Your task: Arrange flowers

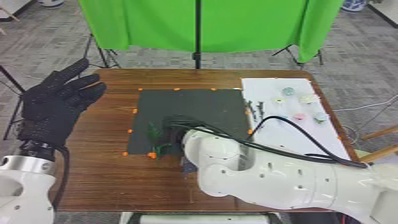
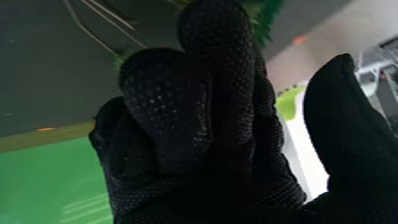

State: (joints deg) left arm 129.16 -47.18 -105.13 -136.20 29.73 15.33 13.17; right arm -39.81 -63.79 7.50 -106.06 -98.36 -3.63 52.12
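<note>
Green stem [image 1: 155,132], near-left part of dark mat [image 1: 191,102], long axis roughly near-far, just left of my right hand [image 2: 167,110], the nearer one. That hand: fingers extended, thumb apart, nothing clamped; contact with greenery, can't tell. My left hand [image 1: 58,102] off left, fingers loose. Farther, right: pale flowers [image 1: 299,116], white sheet [image 1: 265,87].

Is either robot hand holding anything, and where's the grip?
Nothing: the right hand is open, greenery beyond its fingers, and the left hand is empty.
</note>
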